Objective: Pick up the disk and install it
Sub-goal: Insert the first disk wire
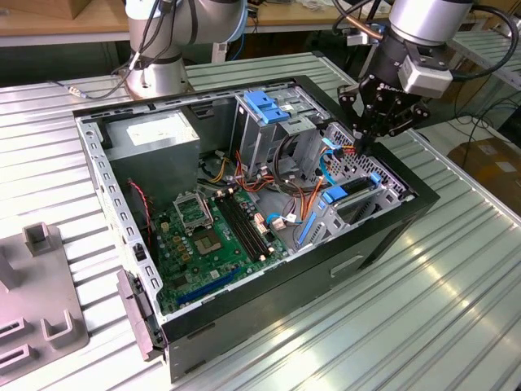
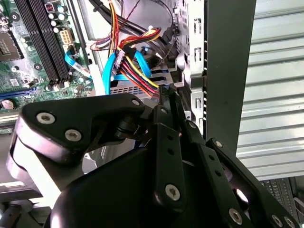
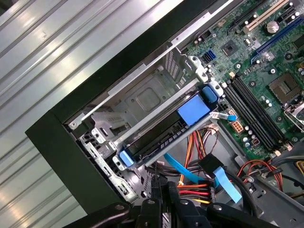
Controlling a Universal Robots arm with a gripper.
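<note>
The disk (image 1: pixel 356 198) sits low in the drive bay at the open computer case's corner, on the exterior view's right. In the first wrist view the disk (image 3: pixel 159 140) shows edge-on as a dark slab, with blue plastic tabs at both ends and a blue patch on top. My gripper (image 1: pixel 362 140) hangs just above and behind it, over the bundle of orange, yellow and blue cables (image 2: pixel 128 66). Its black fingers (image 2: pixel 166 123) are nearly closed, tips gripping the cables. The gripper (image 3: pixel 164 194) stands apart from the disk.
The black case (image 1: pixel 342 269) lies open on a ribbed metal table. Inside are a green motherboard (image 1: pixel 216 236), a grey power-supply box (image 1: pixel 155 134) and a metal cage with a blue top (image 1: pixel 269 110). A grey fixture (image 1: pixel 41 309) lies at the exterior view's left.
</note>
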